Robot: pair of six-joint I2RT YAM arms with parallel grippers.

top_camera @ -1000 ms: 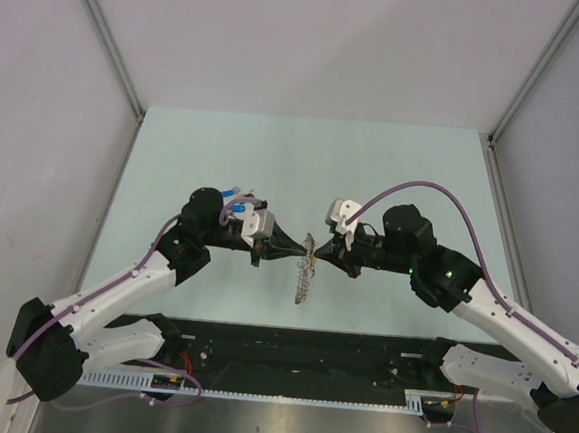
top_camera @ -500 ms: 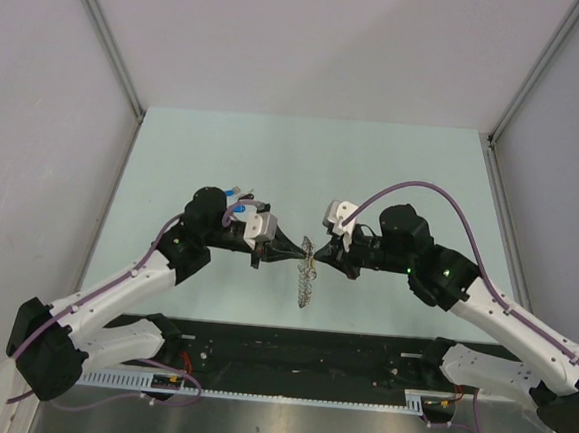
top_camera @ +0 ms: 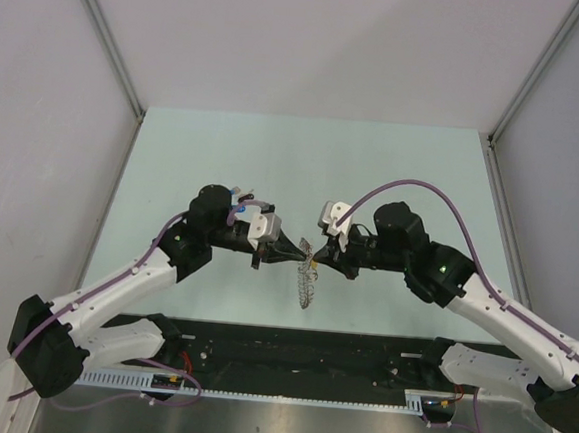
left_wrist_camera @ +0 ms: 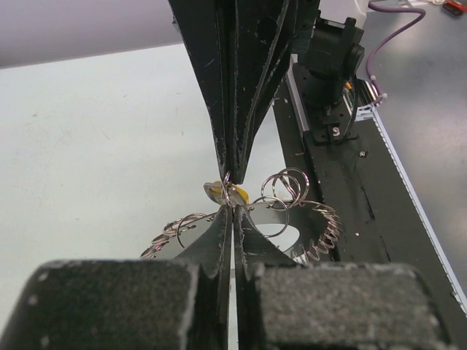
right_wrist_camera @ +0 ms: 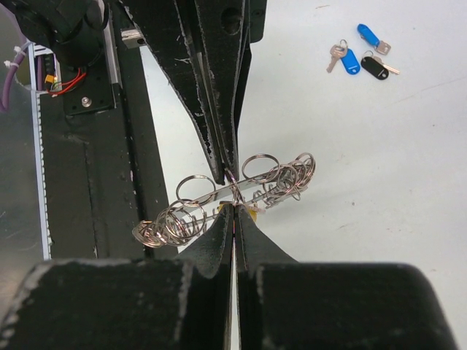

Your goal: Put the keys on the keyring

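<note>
My two grippers meet tip to tip above the table's middle. The keyring [top_camera: 306,284], a silvery bar crowded with small wire loops, hangs between and below them. It also shows in the left wrist view [left_wrist_camera: 315,222] and the right wrist view [right_wrist_camera: 182,215]. My left gripper [left_wrist_camera: 232,209] is shut on the keyring's edge. My right gripper [right_wrist_camera: 234,208] is shut on a yellow-headed key [right_wrist_camera: 252,212], held right against the ring. The yellow key also shows in the left wrist view [left_wrist_camera: 238,194]. Two blue keys [right_wrist_camera: 352,60] and a black key [right_wrist_camera: 373,68] lie together on the table.
The black base rail [top_camera: 299,348] runs along the table's near edge under the hanging ring. Grey walls stand on both sides of the pale green table [top_camera: 303,167].
Both gripper tips have shifted slightly down together. The hanging keyring has swung a little with them. Both grippers stay shut.
</note>
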